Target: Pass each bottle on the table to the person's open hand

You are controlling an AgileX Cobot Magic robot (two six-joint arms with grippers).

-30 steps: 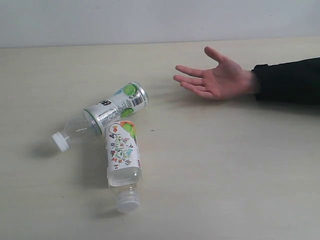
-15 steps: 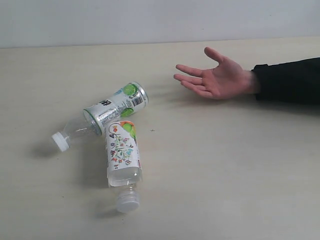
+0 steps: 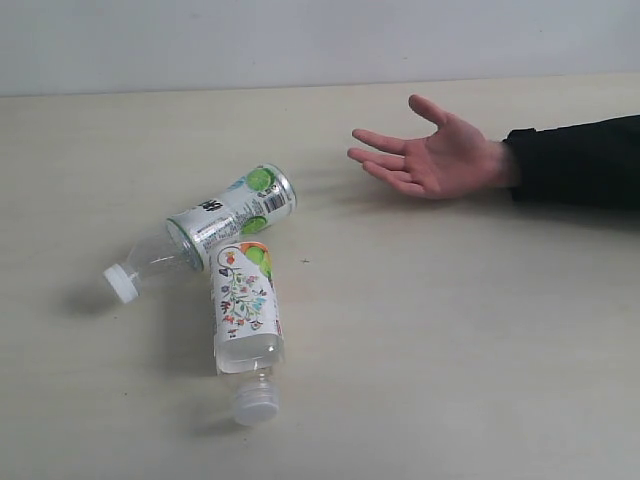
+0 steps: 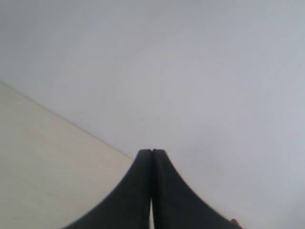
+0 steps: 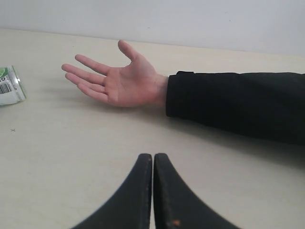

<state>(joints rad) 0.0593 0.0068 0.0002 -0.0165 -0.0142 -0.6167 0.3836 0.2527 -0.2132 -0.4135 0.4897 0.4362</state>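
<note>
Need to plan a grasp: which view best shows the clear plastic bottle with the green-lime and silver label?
Exterior view: the whole green-lime and silver bottle lies on its side there. The right wrist view catches only its base end; the left wrist view, none.

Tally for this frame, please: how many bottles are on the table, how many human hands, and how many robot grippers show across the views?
Bottles: 2 (green-lime bottle, white floral bottle), both lying on the table
Hands: 1 (person's open hand)
Grippers: 2 (left gripper, right gripper), both shut
Total: 5
</note>
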